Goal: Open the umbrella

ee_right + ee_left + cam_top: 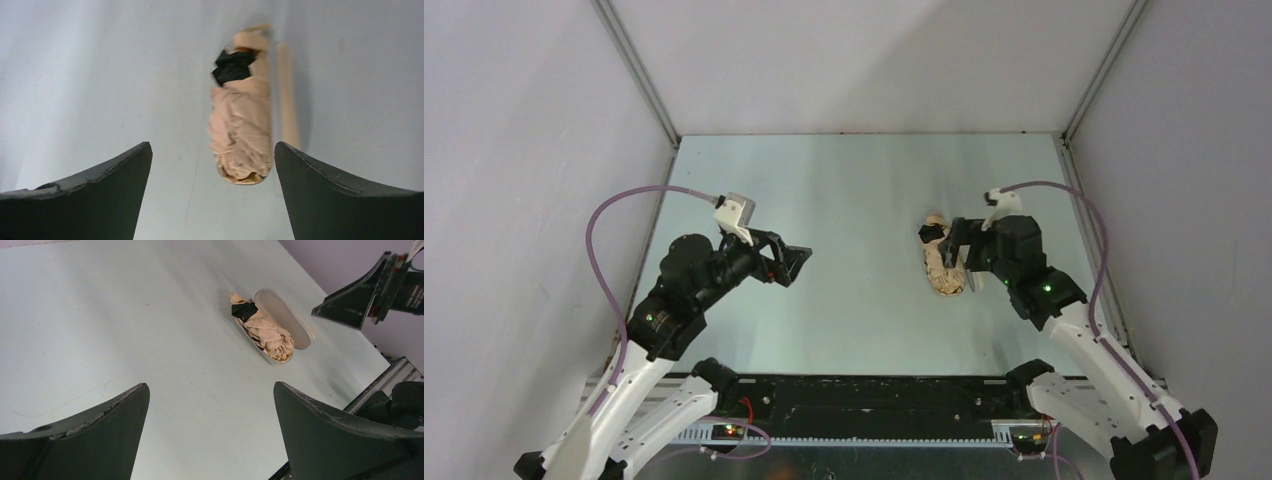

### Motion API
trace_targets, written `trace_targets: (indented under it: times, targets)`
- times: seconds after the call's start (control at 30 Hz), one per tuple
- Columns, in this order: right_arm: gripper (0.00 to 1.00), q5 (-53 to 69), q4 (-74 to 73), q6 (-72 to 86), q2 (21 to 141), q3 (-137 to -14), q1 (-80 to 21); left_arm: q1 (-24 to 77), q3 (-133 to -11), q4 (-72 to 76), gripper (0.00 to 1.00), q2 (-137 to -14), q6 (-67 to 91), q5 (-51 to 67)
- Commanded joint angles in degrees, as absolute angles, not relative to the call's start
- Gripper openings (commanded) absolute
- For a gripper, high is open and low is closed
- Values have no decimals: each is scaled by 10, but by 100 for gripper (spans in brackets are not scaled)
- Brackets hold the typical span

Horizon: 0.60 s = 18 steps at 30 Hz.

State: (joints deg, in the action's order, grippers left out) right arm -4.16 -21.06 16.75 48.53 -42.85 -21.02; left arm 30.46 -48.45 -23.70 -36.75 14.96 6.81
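The folded tan-beige umbrella (pixel 941 266) lies on the table right of centre, its beige handle and a black band at the far end. It also shows in the left wrist view (pixel 267 335) and in the right wrist view (pixel 242 125). My right gripper (pixel 960 248) is open and empty, held just above the umbrella's right side. In its own view (pixel 212 146) the umbrella's near end lies between the jaws, closer to the right finger (pixel 320 190). My left gripper (pixel 795 264) is open and empty, well left of the umbrella, and shows in its own view (pixel 210 386).
The open lid of the umbrella's hard case stands right beside the umbrella, on its right; it also shows in the right wrist view (pixel 288 100). The pale table (pixel 844 180) is walled by grey panels on three sides. A black rail (pixel 864 400) runs along the near edge.
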Motion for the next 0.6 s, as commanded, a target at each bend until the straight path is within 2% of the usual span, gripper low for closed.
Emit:
trace_targets:
  times: [0.0,0.27,0.57]
  targets:
    - [94,-27,-192,133,527,-438,-275,300,-494,-222,100,-371,143,79]
    - [93,-61,-219,136,678,-476,-298,300,-494,-222,100,-370,143,76]
    - [92,-58,-232,146,740,-470,-229,299,-494,-222,100,-370,143,78]
